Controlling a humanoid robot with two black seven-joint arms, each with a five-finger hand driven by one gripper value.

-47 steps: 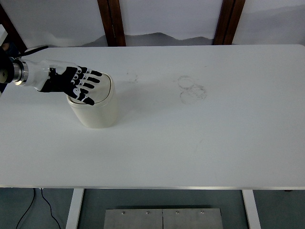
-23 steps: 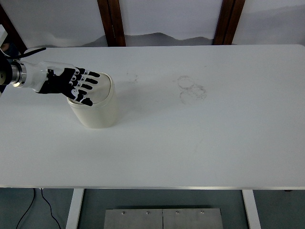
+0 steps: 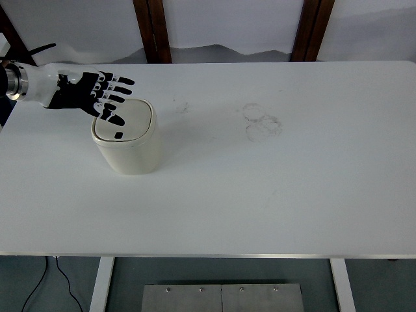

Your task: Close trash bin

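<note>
A small cream trash bin (image 3: 130,146) stands on the white table (image 3: 260,188) at the left. Its flat lid (image 3: 127,122) lies level in the rim, with a small dark mark near its front. My left hand (image 3: 104,97) hovers just above and behind the bin's left edge, fingers spread and holding nothing. It does not touch the lid. The right arm is out of view.
Faint ring marks (image 3: 261,121) show on the table at centre right. Two brown wooden posts (image 3: 153,29) stand behind the table's far edge.
My left hand has lifted off the bin's lid and drawn back up and to the left. The lid now mostly shows and lies flat.
</note>
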